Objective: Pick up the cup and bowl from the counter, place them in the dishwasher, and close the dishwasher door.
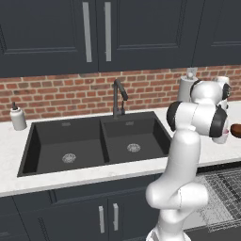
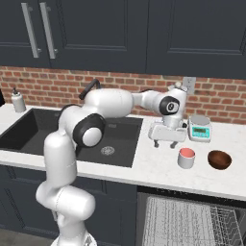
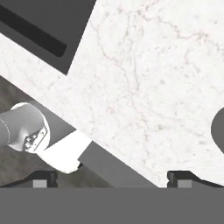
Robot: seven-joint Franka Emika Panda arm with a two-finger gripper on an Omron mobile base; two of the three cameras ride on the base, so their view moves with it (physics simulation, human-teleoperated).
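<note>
the cup (image 2: 186,157) stands near the counter's (image 2: 153,168) front edge, the bowl (image 2: 219,159) just beside it toward the right end; the gripper (image 2: 164,143) hovers wide open and empty, just left of the cup. a skewed descent could tip the cup into the bowl or off the edge

No words, brand names, numbers or signs can be read on anything here. The small kitchen scale (image 2: 199,129) on the counter (image 2: 158,166), at about two o'clock from the sink (image 2: 96,137), has a greenish display panel, but whatever it shows is too small and blurred to make out. The soap bottle (image 1: 18,117) at nine o'clock from the sink carries no label that can be read.
</note>
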